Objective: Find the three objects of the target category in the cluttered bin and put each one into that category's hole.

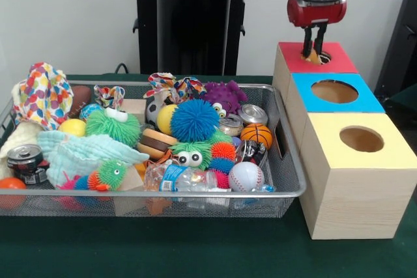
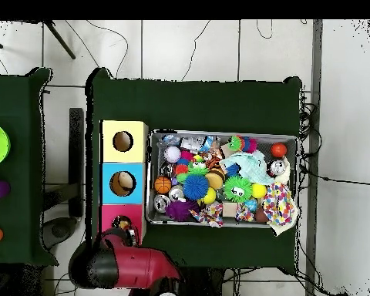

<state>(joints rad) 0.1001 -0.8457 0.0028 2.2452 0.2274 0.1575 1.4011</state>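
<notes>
My gripper (image 1: 315,51) hangs straight down over the hole (image 1: 320,58) of the red-topped box (image 1: 339,63) at the far right. Its fingers (image 1: 306,43) stand on either side of a small tan-orange toy (image 1: 315,56) at the hole's mouth and look shut on it. I cannot tell which animal it is. In the overhead view the arm covers part of the red-topped box (image 2: 111,216), and a tan speck shows at its hole (image 2: 125,224). The wire-mesh bin (image 1: 195,194) is full of clutter. I cannot pick out another animal toy in it.
The blue-topped box (image 1: 365,102) and the yellow-topped box (image 1: 391,154) stand in front of the red one, right of the bin. The bin holds fuzzy googly-eyed balls (image 1: 194,120), a purple monster (image 1: 225,96), cans, a small basketball (image 1: 256,135), a baseball (image 1: 245,176), cloths and a bottle.
</notes>
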